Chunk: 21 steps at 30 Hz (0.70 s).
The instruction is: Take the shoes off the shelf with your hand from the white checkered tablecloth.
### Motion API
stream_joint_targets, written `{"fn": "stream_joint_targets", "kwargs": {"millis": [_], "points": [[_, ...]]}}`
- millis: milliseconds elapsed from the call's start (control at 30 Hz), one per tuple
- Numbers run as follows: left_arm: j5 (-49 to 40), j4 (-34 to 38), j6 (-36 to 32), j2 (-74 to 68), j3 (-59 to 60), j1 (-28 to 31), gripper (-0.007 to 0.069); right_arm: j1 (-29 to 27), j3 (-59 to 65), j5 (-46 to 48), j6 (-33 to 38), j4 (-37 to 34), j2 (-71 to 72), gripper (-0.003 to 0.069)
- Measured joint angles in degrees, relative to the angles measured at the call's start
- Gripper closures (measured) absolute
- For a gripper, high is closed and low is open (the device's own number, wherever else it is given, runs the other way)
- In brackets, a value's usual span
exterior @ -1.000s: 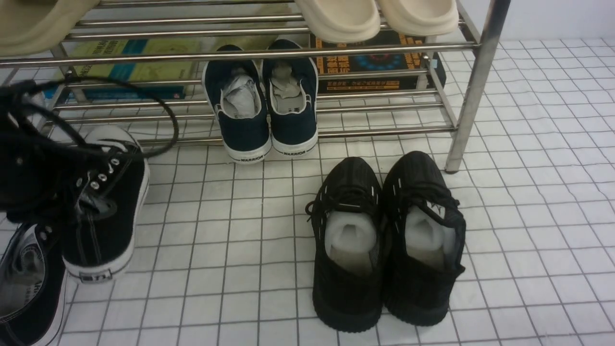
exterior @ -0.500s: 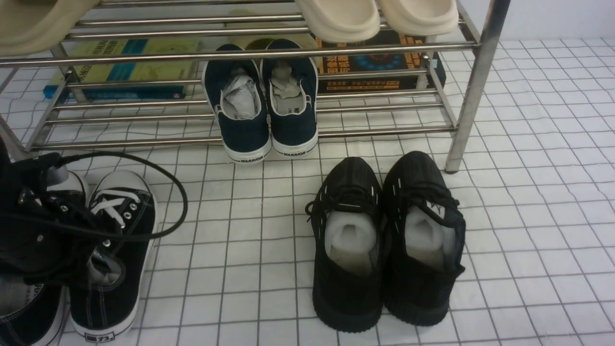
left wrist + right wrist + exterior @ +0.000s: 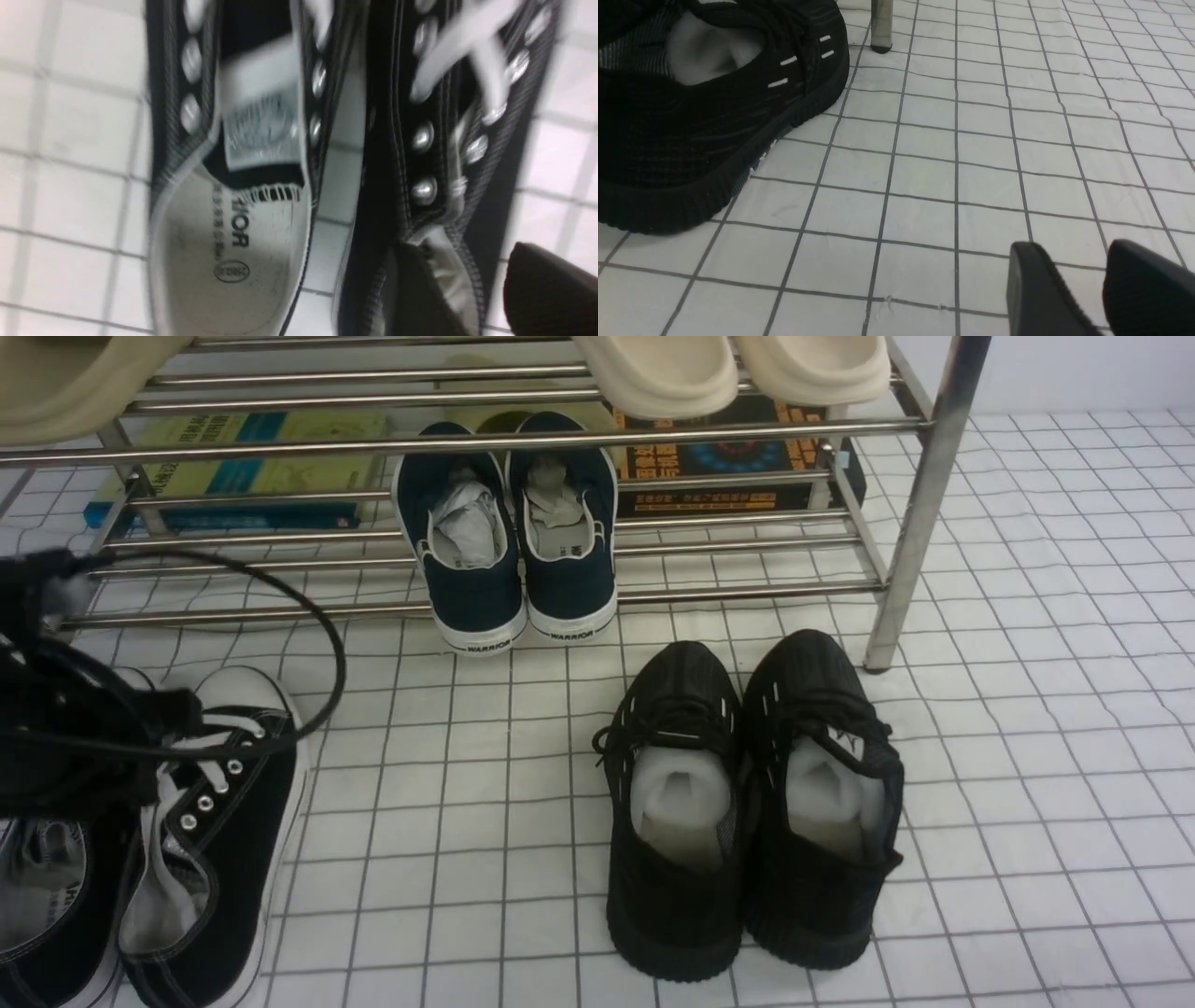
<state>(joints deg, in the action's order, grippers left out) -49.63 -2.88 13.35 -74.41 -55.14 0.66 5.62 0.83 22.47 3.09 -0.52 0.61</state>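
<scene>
1. Furthest left, the left fingers (image 3: 420,298) stand apart (a clear gap shows between the two dark pads in the left wrist view), hanging low over the shoes (image 3: 219,840). One finger is above the mouth of one sneaker and the other is outside its side wall. Whether either pad touches the canvas cannot be told.
2. Directly beneath those fingers, both shoes lie side by side on the white checkered tablecloth (image 3: 1027,821), off the shelf (image 3: 920,523), with their toe caps pointing toward it.
3. Beyond the left fingers and stretching off to their right, the shelf stands on the cloth. Beige slippers (image 3: 728,369) rest on an upper tier, and a yellow and blue box (image 3: 243,467) and a dark box (image 3: 738,462) show through the lower bars.
4. Right of the left fingers and farther ahead, navy slip-ons (image 3: 513,551) sit on the lowest tier, heels out over its front bar (WARRIOR is printed on each heel).
5. Farther right again, between the two sets of fingers, a pair of all-black sneakers (image 3: 747,803) stands on the cloth, just in front of the shelf's right leg.
6. Rightmost, the right fingers (image 3: 1041,289) are apart, with only cloth showing between them, and are held low over the tablecloth. One black sneaker lies ahead of them toward the left arm's side, well apart.
</scene>
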Motion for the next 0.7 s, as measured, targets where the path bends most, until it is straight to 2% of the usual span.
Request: {"fn": "stream_joint_targets", "kwargs": {"millis": [67, 133, 267, 333, 367, 533, 567, 600, 700], "points": [[-3.1, -0.1, -0.4, 3.9, -2.3, 0.0, 0.0307, 0.0, 0.0, 0.0, 0.0, 0.0, 0.0, 0.0420], [-6.0, -0.1, -0.6, 8.4, -3.4, 0.0, 0.0349, 0.0, 0.0, 0.0, 0.0, 0.0, 0.0, 0.0420], [-11.3, 0.2, -3.3, 18.0, -1.8, 0.0, 0.0526, 0.0, 0.0, 0.0, 0.0, 0.0, 0.0, 0.0420], [-11.8, 1.5, -5.4, 23.3, 1.4, 0.0, 0.0590, 0.0, 0.0, 0.0, 0.0, 0.0, 0.0, 0.0420], [-11.7, 1.8, -5.8, 23.8, 1.9, 0.0, 0.0598, 0.0, 0.0, 0.0, 0.0, 0.0, 0.0, 0.0420], [1.4, 12.9, -11.4, 37.9, 17.4, 0.0, 0.0623, 0.0, 0.0, 0.0, 0.0, 0.0, 0.0, 0.0420], [2.8, 13.3, -11.6, 38.3, 18.6, 0.0, 0.0623, 0.0, 0.0, 0.0, 0.0, 0.0, 0.0, 0.0420], [8.1, 15.8, -12.2, 42.0, 23.7, 0.0, 0.0623, 0.0, 0.0, 0.0, 0.0, 0.0, 0.0, 0.0420], [11.8, 16.8, -12.4, 46.4, 29.1, 0.0, 0.0623, 0.0, 0.0, 0.0, 0.0, 0.0, 0.0, 0.0420]]}}
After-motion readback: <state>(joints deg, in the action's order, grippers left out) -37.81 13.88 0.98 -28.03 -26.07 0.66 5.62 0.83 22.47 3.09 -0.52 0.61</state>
